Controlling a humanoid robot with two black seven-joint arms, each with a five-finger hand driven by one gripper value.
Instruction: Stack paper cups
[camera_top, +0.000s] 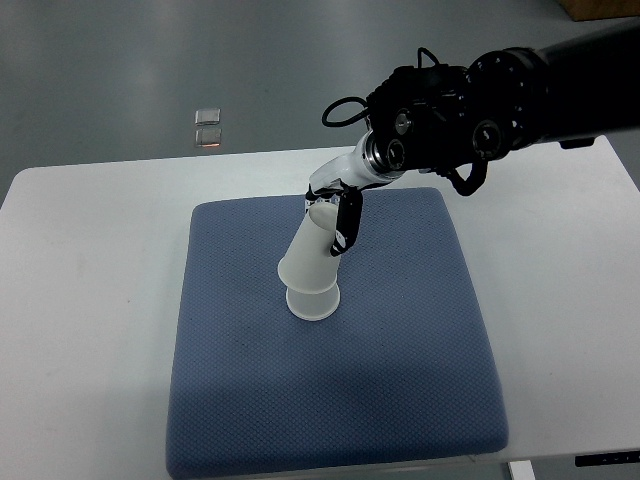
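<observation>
Nearest to me is the front edge of the blue mat (330, 400), which lies on the white table (90, 300) and covers most of its middle. The front half of the mat is bare.

A little behind the middle of the mat stands a white cup (314, 303), upside down, with its wide rim on the fabric. On top of it sits a second cup (312, 255), also upside down and slipped over the first one, but it is tilted: its closed end leans away from me and to the right, toward my hand. The two cups touch where the upper rim goes over the lower cup.

My right hand (335, 205) is at the far end of this upper cup. My fingers (347, 225) are closed on the upper cup: one dark finger runs down its right side, and the others are at its top end, partly hidden. So the cups are just in front of the hand and a little to its left, and the lower cup is not touched by the hand.

Behind the hand, my white wrist and black forearm go up to the right edge of the picture, above the far right corner of the mat.

Beyond the table, on the grey floor, there are two small pale squares (208, 128), close together.
</observation>
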